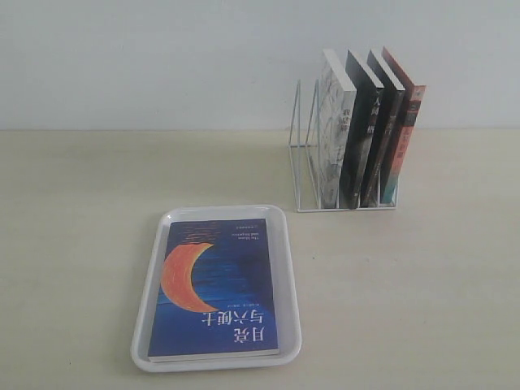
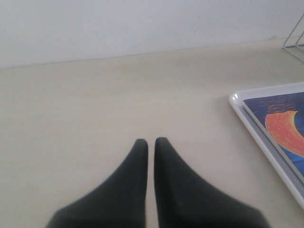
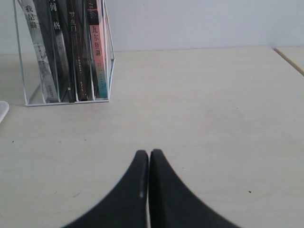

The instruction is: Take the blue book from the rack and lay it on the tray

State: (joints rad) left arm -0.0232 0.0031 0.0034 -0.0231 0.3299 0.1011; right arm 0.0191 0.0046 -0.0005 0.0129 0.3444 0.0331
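The blue book [image 1: 215, 296] with its orange crescent moon lies flat, cover up, inside the white tray [image 1: 280, 223] at the front of the table. A corner of that book [image 2: 280, 123] and the tray [image 2: 237, 102] also show in the left wrist view. The white wire rack [image 1: 302, 154] stands behind and to the right, holding several upright books. Neither arm appears in the exterior view. My left gripper [image 2: 150, 141] is shut and empty above bare table, to the side of the tray. My right gripper [image 3: 149, 152] is shut and empty, facing the rack [image 3: 28, 95] from a distance.
In the rack stand a white-spined book [image 1: 335, 130], two black-spined books [image 1: 370, 134] and a red-orange-spined book [image 1: 402, 134]; its left slots hold nothing. A pale wall rises behind the table. A table edge [image 3: 289, 59] shows in the right wrist view.
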